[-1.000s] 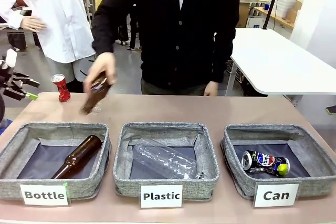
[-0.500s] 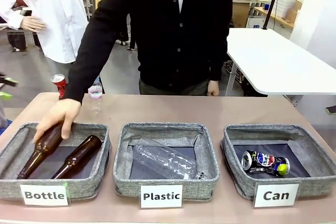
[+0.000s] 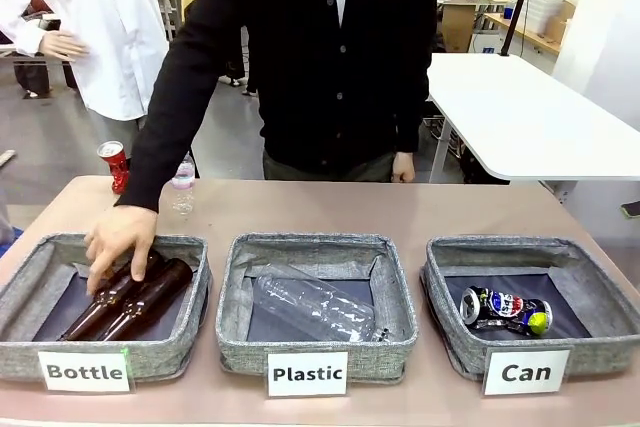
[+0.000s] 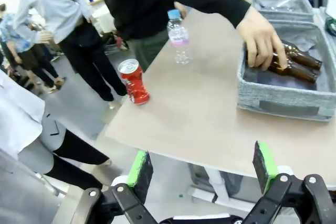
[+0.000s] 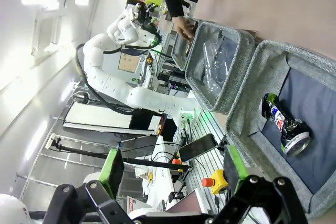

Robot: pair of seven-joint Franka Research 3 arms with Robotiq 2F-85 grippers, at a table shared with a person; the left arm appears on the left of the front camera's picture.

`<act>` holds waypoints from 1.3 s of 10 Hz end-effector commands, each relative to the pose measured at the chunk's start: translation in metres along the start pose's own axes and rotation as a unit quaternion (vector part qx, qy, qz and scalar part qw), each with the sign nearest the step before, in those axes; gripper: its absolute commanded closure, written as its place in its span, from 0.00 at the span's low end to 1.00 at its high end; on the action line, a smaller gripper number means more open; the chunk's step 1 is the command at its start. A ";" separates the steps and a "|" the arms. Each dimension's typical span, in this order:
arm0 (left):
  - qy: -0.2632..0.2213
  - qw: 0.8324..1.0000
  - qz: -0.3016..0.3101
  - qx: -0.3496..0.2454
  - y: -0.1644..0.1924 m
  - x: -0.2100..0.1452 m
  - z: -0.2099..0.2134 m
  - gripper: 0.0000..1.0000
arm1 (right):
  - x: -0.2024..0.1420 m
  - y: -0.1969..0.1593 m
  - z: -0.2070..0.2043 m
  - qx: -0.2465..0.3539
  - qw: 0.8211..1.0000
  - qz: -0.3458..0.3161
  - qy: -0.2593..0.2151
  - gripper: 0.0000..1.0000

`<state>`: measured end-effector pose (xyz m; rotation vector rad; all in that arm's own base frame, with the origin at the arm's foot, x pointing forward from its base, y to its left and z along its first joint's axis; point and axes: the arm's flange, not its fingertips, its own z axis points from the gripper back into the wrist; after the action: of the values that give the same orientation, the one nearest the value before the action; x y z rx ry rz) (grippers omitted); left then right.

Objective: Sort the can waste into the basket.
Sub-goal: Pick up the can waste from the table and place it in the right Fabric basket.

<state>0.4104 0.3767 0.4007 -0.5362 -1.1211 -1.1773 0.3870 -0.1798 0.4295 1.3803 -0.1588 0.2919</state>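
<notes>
Front view: the dark crushed can (image 3: 505, 309) is seen lying on its side on the dark bottom of the grey fabric basket signed "Can" (image 3: 600, 352), at the lower right of the frame. The red crushed can (image 3: 117, 165) is stood upright on the bare tabletop (image 3: 400, 212) at the upper left, well apart from that basket, and a small clear water bottle (image 3: 183, 183) is seen near it. At the lower left, two brown glass bottles (image 3: 150, 297) are seen lying side by side in the basket signed "Bottle" (image 3: 165, 357), and the person's hand (image 3: 120, 240) is laid on them. A clear plastic bottle (image 3: 315, 307) is contained in the middle basket signed "Plastic" (image 3: 380, 352). In the left wrist view, the left gripper (image 4: 202, 166) is shown beyond the table's edge, its green-padded fingers spread wide with nothing between them. In the right wrist view, the right gripper (image 5: 173, 170) is likewise shown spread apart and empty, the dark can lying in its basket at the right of that frame.
</notes>
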 end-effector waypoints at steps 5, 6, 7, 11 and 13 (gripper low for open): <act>0.000 0.998 -0.033 -0.052 0.035 0.020 -0.057 0.00 | 0.000 0.002 0.002 -0.001 1.000 0.011 0.005 0.00; 0.013 0.998 -0.028 -0.058 0.049 0.024 -0.077 0.00 | 0.000 0.002 0.002 -0.001 1.000 0.011 0.005 0.00; 0.023 0.997 -0.026 -0.070 0.061 0.026 -0.097 0.00 | 0.000 0.002 0.002 -0.001 1.000 0.011 0.005 0.00; 0.058 0.994 -0.022 -0.085 0.120 0.024 -0.182 0.00 | 0.000 0.002 0.002 -0.001 1.000 0.011 0.005 0.00; 0.077 0.991 0.000 -0.108 0.138 0.017 -0.220 0.00 | 0.000 0.002 0.002 -0.001 1.000 0.011 0.005 0.00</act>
<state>0.6102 0.2326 0.3547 -0.5845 -0.9230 -1.3361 0.3874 -0.1792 0.4295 1.3804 -0.1577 0.2933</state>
